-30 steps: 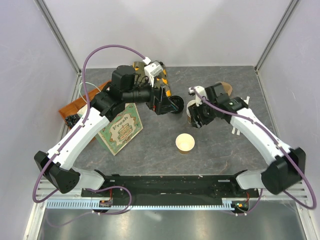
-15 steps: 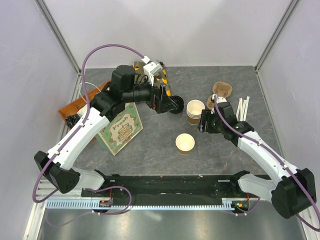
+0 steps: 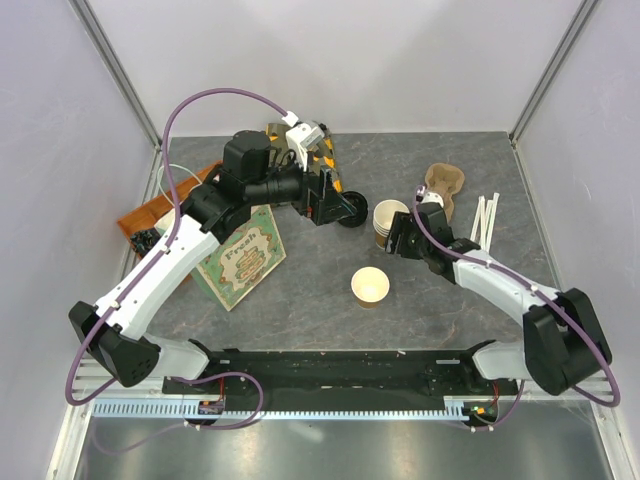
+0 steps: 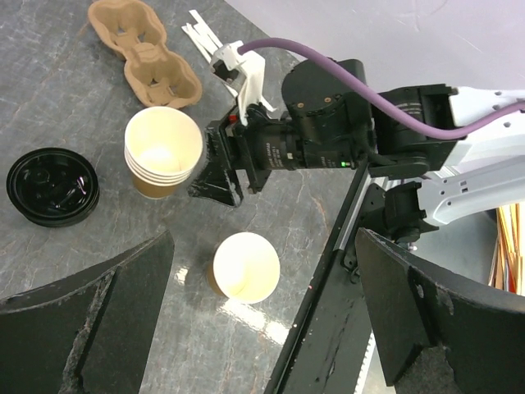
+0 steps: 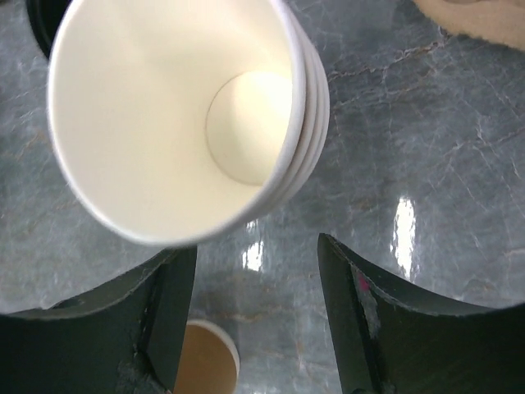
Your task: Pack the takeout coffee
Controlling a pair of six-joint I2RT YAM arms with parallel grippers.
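Observation:
A single lidless brown paper cup [image 3: 370,286] stands mid-table; the takeout coffee with its lid on is out of view. A stack of lidless cream-rimmed cups [image 3: 390,222] stands just behind it, with a stack of black lids [image 3: 352,210] to its left. My right gripper [image 3: 402,240] hangs open right beside the cup stack [image 5: 172,115], nothing between its fingers [image 5: 385,320]. My left gripper [image 3: 333,205] is wide open and empty, high beside the black lids [image 4: 52,186]. The single cup [image 4: 244,267] shows far below between its fingers.
A printed paper bag [image 3: 240,255] lies under the left arm. A brown pulp cup carrier [image 3: 445,183] and white stirrers [image 3: 485,215] lie at the back right. An orange object [image 3: 160,205] sits at the left edge.
My right gripper came down beside the cup stack, uncovering it. The left arm stayed still.

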